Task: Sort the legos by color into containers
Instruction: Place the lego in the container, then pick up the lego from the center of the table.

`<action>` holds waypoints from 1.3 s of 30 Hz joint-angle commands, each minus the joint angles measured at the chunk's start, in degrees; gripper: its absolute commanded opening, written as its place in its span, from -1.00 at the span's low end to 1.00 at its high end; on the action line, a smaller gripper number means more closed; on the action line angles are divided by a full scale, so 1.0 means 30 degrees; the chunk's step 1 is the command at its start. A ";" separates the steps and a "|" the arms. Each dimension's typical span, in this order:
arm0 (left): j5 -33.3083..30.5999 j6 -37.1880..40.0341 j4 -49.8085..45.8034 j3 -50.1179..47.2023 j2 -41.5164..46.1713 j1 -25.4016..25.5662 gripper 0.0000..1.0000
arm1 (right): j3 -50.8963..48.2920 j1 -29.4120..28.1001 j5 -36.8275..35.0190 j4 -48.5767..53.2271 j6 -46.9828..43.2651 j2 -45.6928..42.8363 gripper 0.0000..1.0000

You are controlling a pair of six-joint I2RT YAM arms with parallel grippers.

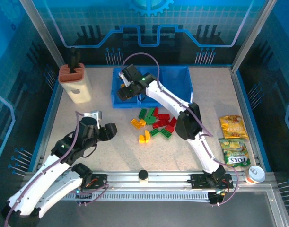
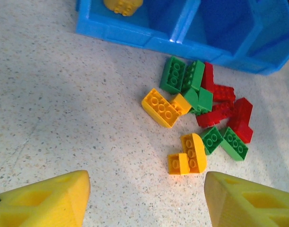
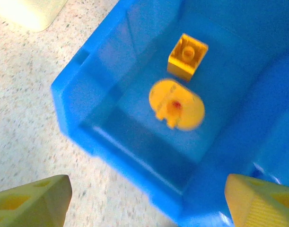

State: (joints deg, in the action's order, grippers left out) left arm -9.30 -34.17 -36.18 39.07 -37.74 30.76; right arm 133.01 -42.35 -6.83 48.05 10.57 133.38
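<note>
Legos first: the main pile (image 1: 154,124) of red, green and yellow bricks sits on the counter (image 1: 130,158), just in front of the near wall of the blue bin (image 1: 177,78). From the left wrist cam the pile (image 2: 201,109) is loose, with a couple of yellow ones off to its near-left side. Two yellow pieces (image 3: 187,56) are already in the bin's left compartment; the rounder one is blurred.

The right end effector (image 3: 146,203) hangs over that compartment, fingers spread wide with nothing between them. The left end effector (image 2: 146,198) is part open and empty, over bare counter short of the pile.

The only writing I can make out is white letters on the green one of the snack bags (image 1: 234,152), something like "LOXS", but I wouldn't swear to it.

There's bare counter left of the pile, up to the cream holder (image 1: 74,82). The bags hug the right edge, well apart from the bricks.
</note>
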 commanded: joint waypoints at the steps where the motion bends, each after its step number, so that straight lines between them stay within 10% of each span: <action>1: -0.1488 0.0719 -0.0020 0.1162 -0.1360 0.1484 0.33 | -0.2993 -0.0151 0.0390 -0.1537 0.0515 -0.3947 0.69; 18: 0.0136 0.1985 0.4562 0.3211 -0.9291 0.5199 0.35 | -2.2790 0.0496 -0.0419 -0.4850 0.1854 -1.7505 0.45; 39: 0.0479 0.1752 0.5295 0.4227 -1.2266 0.6150 0.35 | -2.8844 0.0727 -0.1004 -0.6605 0.4007 -1.6245 0.30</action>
State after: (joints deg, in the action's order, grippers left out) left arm -7.81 -29.47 -20.64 51.72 -74.85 48.86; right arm 46.81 -40.80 -9.02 30.50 21.67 82.67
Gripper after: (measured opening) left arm 0.673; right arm 0.651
